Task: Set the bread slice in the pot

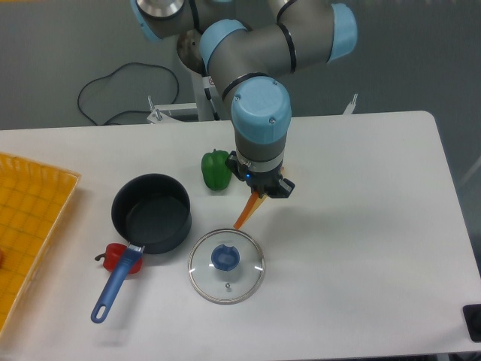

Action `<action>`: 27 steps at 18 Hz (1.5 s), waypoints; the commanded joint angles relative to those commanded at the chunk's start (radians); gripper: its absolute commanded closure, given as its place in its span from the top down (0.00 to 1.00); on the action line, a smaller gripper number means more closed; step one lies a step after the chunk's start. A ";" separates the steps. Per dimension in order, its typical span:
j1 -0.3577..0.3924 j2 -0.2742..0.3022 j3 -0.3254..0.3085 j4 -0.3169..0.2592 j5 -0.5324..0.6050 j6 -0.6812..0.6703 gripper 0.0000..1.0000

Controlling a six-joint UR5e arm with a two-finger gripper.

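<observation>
Nearest the front edge of the white table (361,263) lies a round glass lid (225,265) with a blue knob. Left of it sits the dark pot (152,212), its blue handle angling forward over a red toy (114,256). A yellow tray (26,226) fills the left edge. Just behind the lid, the gripper (261,192) is clamped on the bread slice (247,210), which hangs tilted, edge-on, clear of the pot. A green bell pepper (216,170) stands beside the gripper.
</observation>
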 joint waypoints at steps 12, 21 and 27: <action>-0.009 0.002 0.003 0.000 -0.018 -0.026 0.22; -0.009 0.009 0.011 -0.008 -0.119 -0.086 0.22; -0.049 0.023 0.005 -0.043 -0.140 -0.147 0.22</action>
